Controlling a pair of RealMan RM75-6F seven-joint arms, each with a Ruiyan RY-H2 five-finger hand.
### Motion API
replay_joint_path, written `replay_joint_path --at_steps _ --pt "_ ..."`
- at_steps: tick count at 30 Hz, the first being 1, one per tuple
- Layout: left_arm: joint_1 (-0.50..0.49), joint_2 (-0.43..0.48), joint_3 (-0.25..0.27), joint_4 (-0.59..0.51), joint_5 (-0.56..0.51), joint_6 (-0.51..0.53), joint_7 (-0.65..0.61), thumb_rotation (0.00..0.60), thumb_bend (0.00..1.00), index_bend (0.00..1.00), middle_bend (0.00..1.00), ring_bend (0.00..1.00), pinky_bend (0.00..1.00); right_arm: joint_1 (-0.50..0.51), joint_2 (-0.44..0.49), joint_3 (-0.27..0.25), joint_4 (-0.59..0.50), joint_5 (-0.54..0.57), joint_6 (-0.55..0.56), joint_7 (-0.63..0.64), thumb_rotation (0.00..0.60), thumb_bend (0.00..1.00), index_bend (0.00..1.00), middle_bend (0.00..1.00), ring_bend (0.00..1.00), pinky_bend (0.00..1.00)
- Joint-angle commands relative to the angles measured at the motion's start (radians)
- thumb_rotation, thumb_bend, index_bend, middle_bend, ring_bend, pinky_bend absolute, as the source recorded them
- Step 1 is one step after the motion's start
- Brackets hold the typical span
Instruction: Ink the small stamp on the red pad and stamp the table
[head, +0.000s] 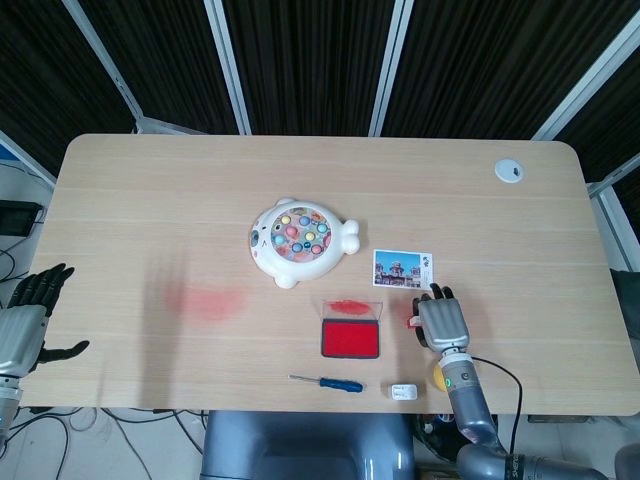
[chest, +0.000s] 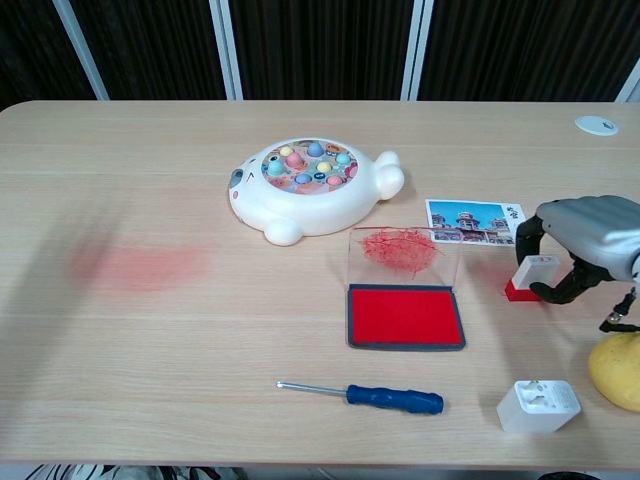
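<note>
The small stamp (chest: 533, 277), a white block on a red base, stands on the table (chest: 200, 340) right of the red ink pad (chest: 405, 315). The pad lies open, its clear lid (chest: 403, 250) upright and smeared red. My right hand (chest: 585, 235) arches over the stamp, pinching it between the thumb on its near side and a finger on its far side. From the head view the stamp (head: 413, 321) peeks out left of the right hand (head: 442, 322), and the pad (head: 351, 338) lies further left. My left hand (head: 25, 320) hangs off the table's left edge, fingers spread, holding nothing.
A white fish-game toy (chest: 315, 188) sits behind the pad and a postcard (chest: 474, 220) behind the stamp. Along the front edge lie a blue screwdriver (chest: 370, 396), a white plug adapter (chest: 538, 405) and a yellow fruit (chest: 618, 368). A red smudge (chest: 140, 267) marks the table's left part.
</note>
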Motion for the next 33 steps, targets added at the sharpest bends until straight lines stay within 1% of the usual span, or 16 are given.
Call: replay_joint_path --at_steps 1,5,7,10,12,15,19,21,27,31,33 --pt "0.0 0.0 0.0 -0.001 0.0 0.0 -0.001 0.6 0.0 0.0 0.0 0.0 0.0 0.002 -0.001 -0.003 0.004 0.003 0.0 0.0 0.6 0.44 0.51 0.41 0.16 0.19" --pt "0.0 0.001 0.001 -0.002 0.0 -0.001 -0.001 0.6 0.0 0.0 0.0 0.0 0.0 0.004 -0.002 -0.005 0.005 0.004 0.003 0.005 0.6 0.46 0.54 0.43 0.16 0.19" --pt "0.0 0.001 0.001 -0.002 -0.001 -0.001 -0.002 0.6 0.0 0.0 0.0 0.0 0.0 0.005 -0.002 -0.006 0.005 0.002 0.004 0.007 0.6 0.49 0.58 0.46 0.18 0.19" --pt "0.0 0.001 0.001 -0.002 -0.002 -0.002 -0.003 0.6 0.0 0.0 0.0 0.0 0.0 0.007 -0.003 -0.008 0.009 -0.01 0.01 0.014 0.6 0.56 0.66 0.56 0.28 0.23" --pt "0.0 0.002 0.0 -0.003 -0.002 -0.001 -0.004 0.6 0.0 0.0 0.0 0.0 0.0 0.007 -0.004 -0.01 0.013 -0.025 0.017 0.024 0.6 0.59 0.71 0.6 0.33 0.26" --pt "0.0 0.002 0.001 -0.004 -0.002 -0.002 -0.006 0.6 0.0 0.0 0.0 0.0 0.0 0.005 -0.003 -0.015 0.017 -0.052 0.027 0.043 0.6 0.61 0.75 0.63 0.4 0.31" --pt "0.0 0.003 0.001 -0.003 -0.002 -0.002 -0.007 0.6 0.0 0.0 0.0 0.0 0.0 0.004 0.009 -0.02 0.01 -0.094 0.046 0.06 0.6 0.61 0.77 0.66 0.48 0.36" --pt "0.0 0.003 0.001 -0.004 -0.001 0.0 -0.007 0.6 0.0 0.0 0.0 0.0 0.0 0.002 0.019 -0.025 0.001 -0.124 0.06 0.071 0.6 0.61 0.78 0.66 0.49 0.38" --pt "0.001 0.003 0.0 -0.005 -0.002 0.001 -0.008 0.6 0.0 0.0 0.0 0.0 0.0 -0.007 0.072 -0.04 -0.077 -0.191 0.081 0.1 0.6 0.62 0.79 0.67 0.5 0.38" --pt "-0.001 0.003 0.001 -0.005 -0.002 -0.002 -0.007 0.6 0.0 0.0 0.0 0.0 0.0 -0.01 0.118 -0.066 -0.166 -0.241 0.089 0.084 0.6 0.63 0.81 0.69 0.53 0.44" --pt "-0.001 0.002 0.002 -0.006 -0.001 -0.003 -0.005 0.6 0.0 0.0 0.0 0.0 0.0 -0.01 0.126 -0.073 -0.206 -0.257 0.09 0.08 0.6 0.64 0.81 0.69 0.54 0.45"
